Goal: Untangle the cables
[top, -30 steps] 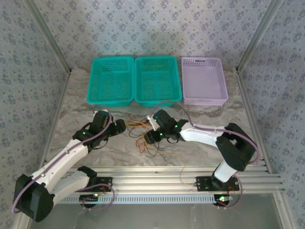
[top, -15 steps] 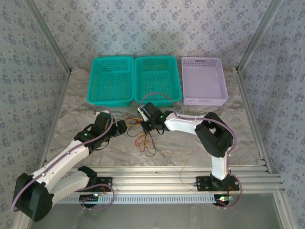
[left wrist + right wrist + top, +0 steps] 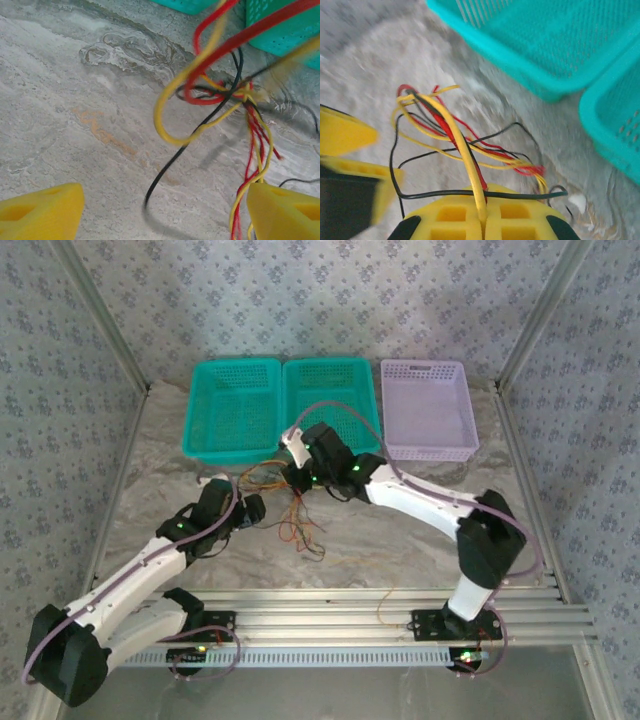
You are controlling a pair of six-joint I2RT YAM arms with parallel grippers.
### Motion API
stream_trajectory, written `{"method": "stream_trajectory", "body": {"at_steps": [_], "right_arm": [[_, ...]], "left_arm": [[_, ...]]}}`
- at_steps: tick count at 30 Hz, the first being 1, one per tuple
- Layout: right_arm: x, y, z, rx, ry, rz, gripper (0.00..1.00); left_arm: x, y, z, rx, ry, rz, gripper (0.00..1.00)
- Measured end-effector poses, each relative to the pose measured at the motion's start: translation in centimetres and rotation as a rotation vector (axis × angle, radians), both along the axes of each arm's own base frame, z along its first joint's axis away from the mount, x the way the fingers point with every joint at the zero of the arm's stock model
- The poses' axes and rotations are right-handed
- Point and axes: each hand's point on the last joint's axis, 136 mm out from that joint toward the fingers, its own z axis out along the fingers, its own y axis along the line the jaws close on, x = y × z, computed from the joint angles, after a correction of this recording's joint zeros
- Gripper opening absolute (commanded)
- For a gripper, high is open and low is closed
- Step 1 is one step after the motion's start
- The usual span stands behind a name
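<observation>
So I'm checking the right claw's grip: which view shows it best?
Right wrist view: the right claw is shut on a yellow cable, close up. Top view shows that claw small, among the cables. Left wrist view gives those cables hanging.

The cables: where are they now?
In the top view the cables are in front of the middle teal basket, between the open left claw and the right claw, shut on a yellow strand.
</observation>
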Motion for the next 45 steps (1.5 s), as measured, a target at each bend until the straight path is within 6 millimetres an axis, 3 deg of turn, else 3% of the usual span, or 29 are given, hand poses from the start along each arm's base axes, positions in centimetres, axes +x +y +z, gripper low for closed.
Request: {"method": "stream_trajectory", "body": {"at_steps": [5,10,18,30,38,45], "right_arm": [[-0.6,-0.9,7.6,0.13,-0.094,0.018,0.0],[-0.3,-2.4,10.4,0.169,-0.114,0.004,0.0],[0.0,-3.4,8.5,0.127,-0.071,-0.024,0.0],[1.8,-5.5,8.7,0.162,-0.026,-0.095,0.0],[1.7,-5.6,9.0,0.198,0.012,-0.09,0.0],[1.9,-5.9,9.2,0.223,0.042,-0.095,0.0]], "left_arm": [[0.1,-0.6,0.6,-0.02,-0.025,-0.013,0.84],[-0.2,-2.3,1.2,-0.05,-0.042,-0.067,0.84],[-1.1,-7.2,3.4,-0.078,-0.074,-0.225,0.81],[-3.4,-13.6,1.5,0.07,-0.041,-0.413,0.8],[-3.1,-14.5,-2.5,0.214,0.025,-0.447,0.79],[-1.8,-15.8,-3.7,0.273,0.047,-0.438,0.78]]}}
